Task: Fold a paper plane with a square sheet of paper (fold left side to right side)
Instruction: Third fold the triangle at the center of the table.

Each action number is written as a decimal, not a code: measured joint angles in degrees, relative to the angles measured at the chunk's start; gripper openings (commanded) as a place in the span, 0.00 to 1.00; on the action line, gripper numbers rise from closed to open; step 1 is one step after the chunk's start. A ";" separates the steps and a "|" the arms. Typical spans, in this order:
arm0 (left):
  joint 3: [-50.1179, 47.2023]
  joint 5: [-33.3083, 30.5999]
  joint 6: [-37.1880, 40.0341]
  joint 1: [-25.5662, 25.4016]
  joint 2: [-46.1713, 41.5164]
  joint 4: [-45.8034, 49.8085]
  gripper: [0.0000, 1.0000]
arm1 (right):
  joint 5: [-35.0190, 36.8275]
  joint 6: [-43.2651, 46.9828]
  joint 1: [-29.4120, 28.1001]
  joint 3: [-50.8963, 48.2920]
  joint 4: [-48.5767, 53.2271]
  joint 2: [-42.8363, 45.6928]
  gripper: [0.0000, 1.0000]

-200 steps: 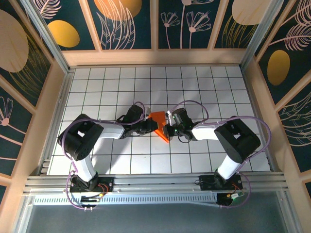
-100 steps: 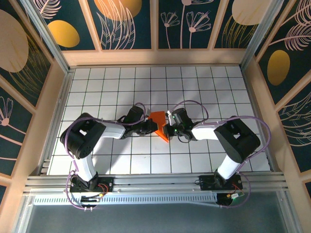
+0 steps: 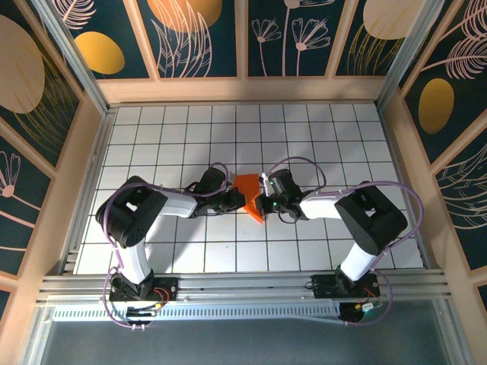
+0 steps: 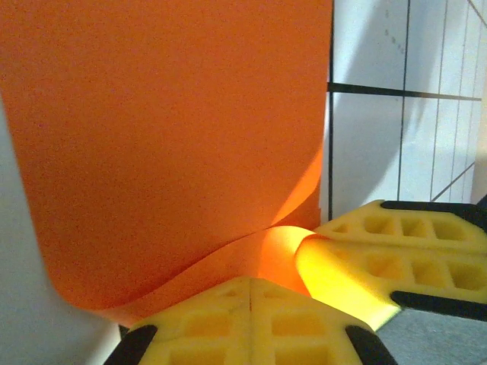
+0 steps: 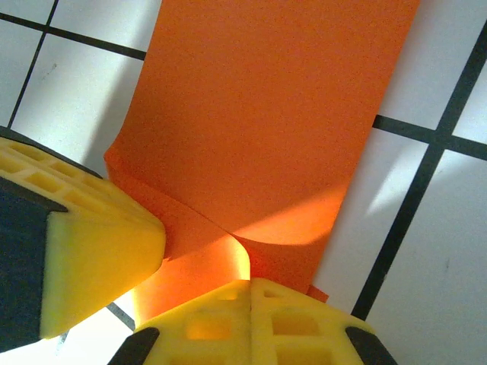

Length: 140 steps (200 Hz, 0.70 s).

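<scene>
The square sheet of paper [image 3: 247,185], bright orange and partly folded, lies at the middle of the table between both arms. My left gripper [image 3: 242,198] is shut, with its yellow tips [image 4: 251,283] against the paper's [image 4: 167,137] near edge under a raised, curling flap. My right gripper [image 3: 262,203] comes in from the other side. It is shut [image 5: 251,283], with the curled flap of the paper [image 5: 266,129] running into the seam between its fingers. Each wrist view also catches a finger of the other gripper [image 4: 380,255] [image 5: 84,239] close beside. No finished paper plane is in view.
The white grid table [image 3: 342,137] is ringed by wooden walls [image 3: 243,89]. An aluminium rail [image 3: 243,283] runs along the near edge by the arm bases. Purple cables [image 3: 304,163] loop above both wrists.
The left arm's elbow has shifted slightly to the right. Both grippers stay shut at the paper, which has barely moved.
</scene>
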State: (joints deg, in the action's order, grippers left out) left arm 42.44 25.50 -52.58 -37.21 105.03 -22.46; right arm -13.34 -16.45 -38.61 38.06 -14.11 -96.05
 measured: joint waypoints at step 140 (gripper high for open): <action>1.51 -1.09 -0.20 -0.22 0.48 2.64 0.00 | 0.68 0.02 1.42 3.78 8.55 4.33 0.35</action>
State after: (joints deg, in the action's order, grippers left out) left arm 43.94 24.40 -52.77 -37.43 105.51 -19.81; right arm -12.67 -16.43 -37.19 41.85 -5.56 -91.72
